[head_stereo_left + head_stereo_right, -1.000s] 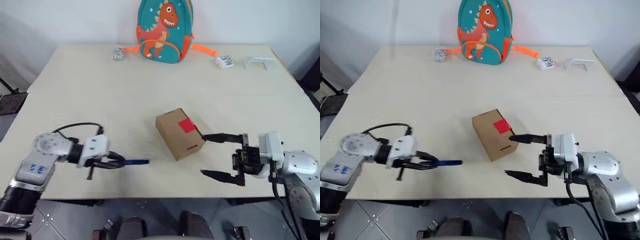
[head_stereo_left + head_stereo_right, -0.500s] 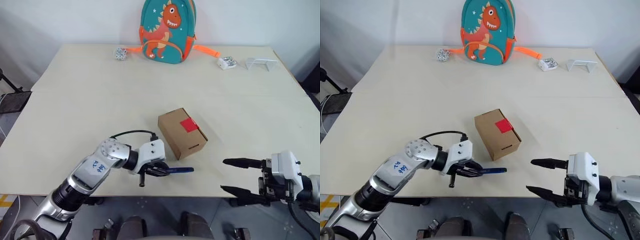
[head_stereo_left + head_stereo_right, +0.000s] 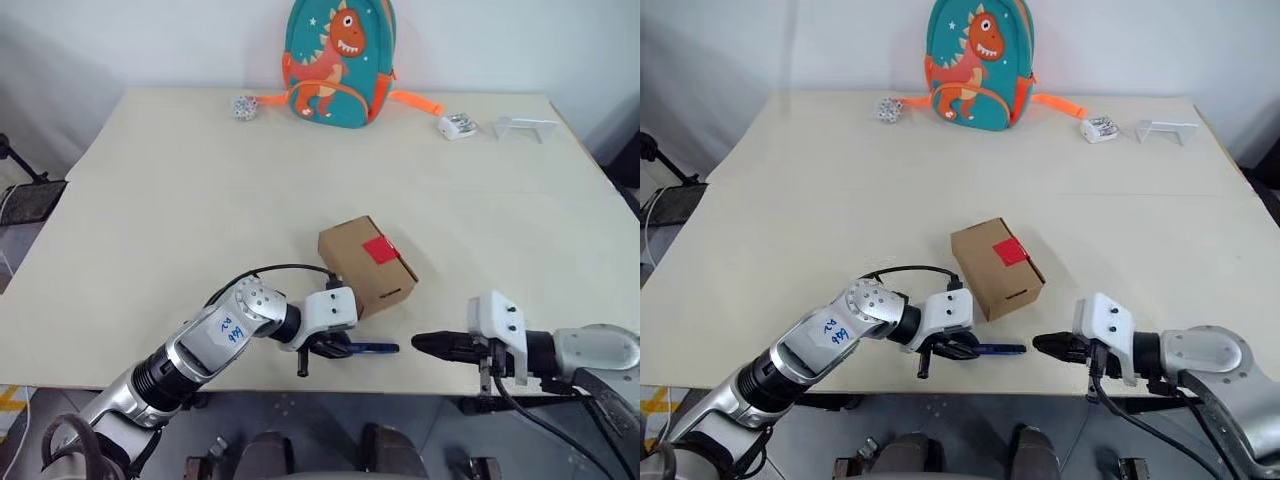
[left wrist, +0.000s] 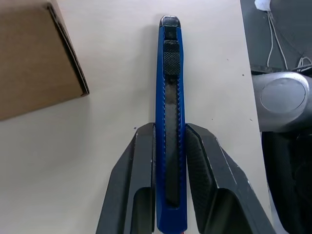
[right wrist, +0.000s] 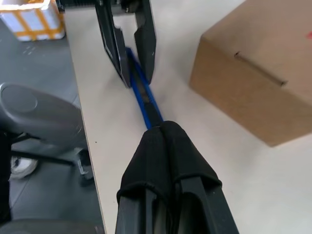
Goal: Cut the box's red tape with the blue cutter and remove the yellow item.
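Note:
The brown box [image 3: 367, 265] sits near the table's middle, flaps closed, with the red tape [image 3: 378, 249] on its top seam. Just in front of it, by the table's front edge, my left gripper [image 3: 335, 347] is shut on the blue cutter [image 3: 372, 348]. In the left wrist view the cutter [image 4: 169, 122] lies straight between both fingers [image 4: 141, 185]. My right gripper [image 3: 418, 343] is shut with nothing in it. Its tips point at the cutter's free end, close to it; I cannot tell whether they touch. The yellow-striped white item is on the floor.
A teal dinosaur backpack [image 3: 338, 62] stands at the table's far edge. Beside it lie a small patterned ball [image 3: 244, 106], a small white object [image 3: 457, 125] and a white bracket [image 3: 522, 126]. Both grippers hover at the front table edge.
My left gripper carried the cutter rightward to just in front of the box. My right gripper came away from the box's side, dropped toward the front edge and went from open to shut.

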